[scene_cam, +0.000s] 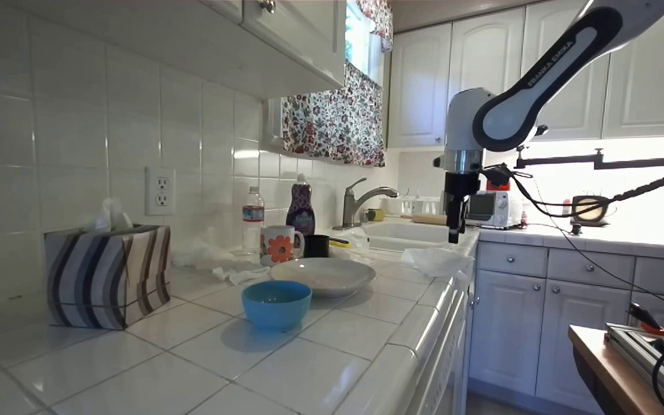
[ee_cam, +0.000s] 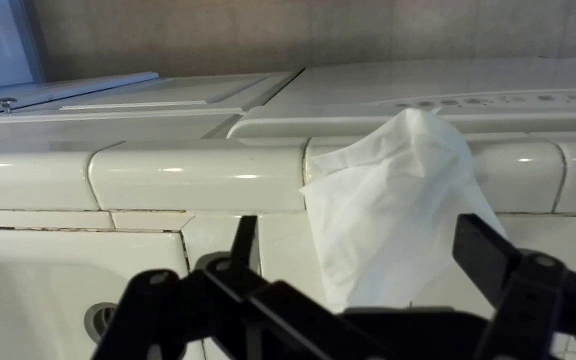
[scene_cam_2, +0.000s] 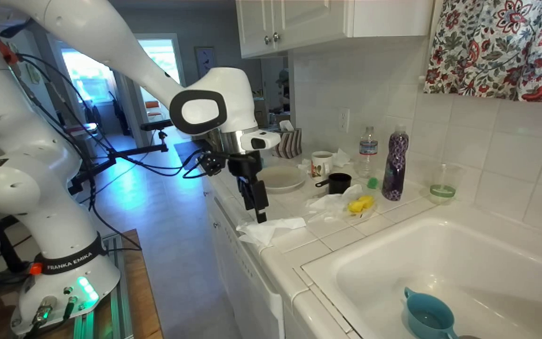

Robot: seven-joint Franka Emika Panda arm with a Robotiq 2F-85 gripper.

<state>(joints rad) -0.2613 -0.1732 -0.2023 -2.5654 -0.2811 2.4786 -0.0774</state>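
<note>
a black two-fingered robot gripper [ee_cam: 356, 220] points down over the front of the counter, its fingers spread wide with nothing pinched. below it lies a thin, creased, white paper sheet [ee_cam: 398, 210], partly on the glossy white tiled countertop [ee_cam: 285, 260] and partly draped over the rounded edge, one corner reaching past it toward a white appliance front with a row of buttons [ee_cam: 468, 90]. in an exterior view the fingertips [scene_cam_2: 261, 217] look just above the sheet; whether they touch cannot be told.

the likeliest fault is an empty pinch: the sheet is so flat that fingers closing a little high would skim over it. too low is no better – it adds hardly any padding, so the tips could jam or scrape on hard tile.

aim matters too. in the wrist view the sheet sits off-centre, nearer the black finger [ee_cam: 485, 257] at the right of that view, so closing might bunch it sideways. the overhang adds risk – an outward nudge could let the whole sheet slide off toward the grey floor [ee_cam: 268, 35]. thin paper may also tear if tugged while pressed against tile. and the loose black cable [scene_cam: 646, 189] behind the gripper could snag on a wide swing.
</note>
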